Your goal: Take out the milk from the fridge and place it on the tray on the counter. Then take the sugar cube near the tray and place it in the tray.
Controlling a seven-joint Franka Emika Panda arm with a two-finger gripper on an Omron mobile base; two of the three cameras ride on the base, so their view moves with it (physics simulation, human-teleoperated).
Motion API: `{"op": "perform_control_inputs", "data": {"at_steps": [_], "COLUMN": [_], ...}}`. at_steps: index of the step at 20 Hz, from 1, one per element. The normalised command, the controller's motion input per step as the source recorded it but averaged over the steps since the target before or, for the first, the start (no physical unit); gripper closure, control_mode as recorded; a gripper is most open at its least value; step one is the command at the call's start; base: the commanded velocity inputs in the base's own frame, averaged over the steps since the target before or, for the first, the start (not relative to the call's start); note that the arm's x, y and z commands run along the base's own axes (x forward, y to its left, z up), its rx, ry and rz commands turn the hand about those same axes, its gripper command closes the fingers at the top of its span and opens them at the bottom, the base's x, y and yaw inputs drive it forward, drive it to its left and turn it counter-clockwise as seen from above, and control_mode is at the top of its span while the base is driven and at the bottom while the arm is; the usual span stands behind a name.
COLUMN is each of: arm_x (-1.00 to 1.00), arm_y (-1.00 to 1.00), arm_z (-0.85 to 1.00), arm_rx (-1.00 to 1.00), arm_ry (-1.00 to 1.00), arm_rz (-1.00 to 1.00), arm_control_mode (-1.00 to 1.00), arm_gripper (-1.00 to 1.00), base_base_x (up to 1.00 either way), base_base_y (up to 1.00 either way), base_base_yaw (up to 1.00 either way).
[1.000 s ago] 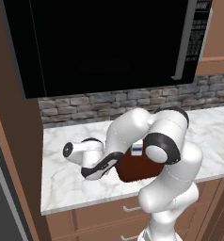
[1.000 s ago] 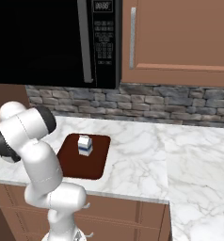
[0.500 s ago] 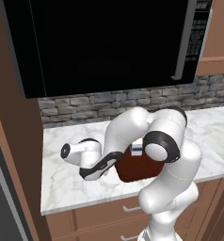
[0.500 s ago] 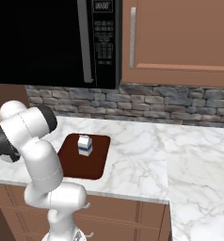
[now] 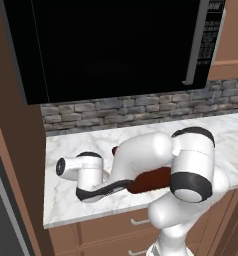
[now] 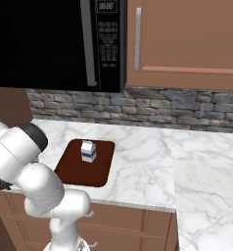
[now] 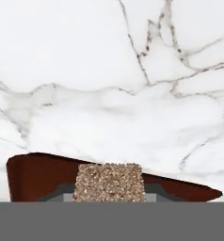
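White marble tabletop (image 5: 76,200) runs beneath a black microwave (image 5: 111,45) and a stone backsplash (image 5: 141,107) in the left base view, where the robot's arm bends low over the marble and hides most of the tray (image 5: 148,180), whose dark reddish edge shows under the forearm.

From the right base view, the tray (image 6: 74,171) lies flat on the tabletop (image 6: 148,157) below the microwave (image 6: 45,44), and the milk (image 6: 88,151) stands upright on its far half; wooden cabinets (image 6: 187,39) hang to the right of the microwave.

Seen from the hand view, the end effector (image 7: 109,195) is clenched on the sugar cube (image 7: 109,182), a speckled tan block between its fingertips, in front of the tray's (image 7: 38,176) rim, with veined marble (image 7: 114,84) beyond.
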Motion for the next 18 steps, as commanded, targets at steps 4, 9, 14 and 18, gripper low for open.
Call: {"op": "perform_control_inputs", "data": {"at_steps": [4,9,14,18], "arm_x": [-0.14,-0.10,-0.06,-0.01], "arm_y": [-0.68,-0.80,-0.67,-0.57], "arm_z": [0.47,0.32,0.19,0.02], "arm_rx": [-0.06,-0.04,0.00,0.00], "arm_ry": [-0.01,-0.03,-0.03,0.10], "arm_rz": [0.00,0.00,0.00,0.00], "arm_control_mode": [-1.00,-1.00,-1.00,-1.00], "arm_gripper": [1.00,1.00,1.00,1.00], "base_base_x": [0.00,0.00,0.00,0.00], "base_base_y": [0.00,0.00,0.00,0.00], "base_base_yaw": [0.00,0.00,0.00,0.00]}}
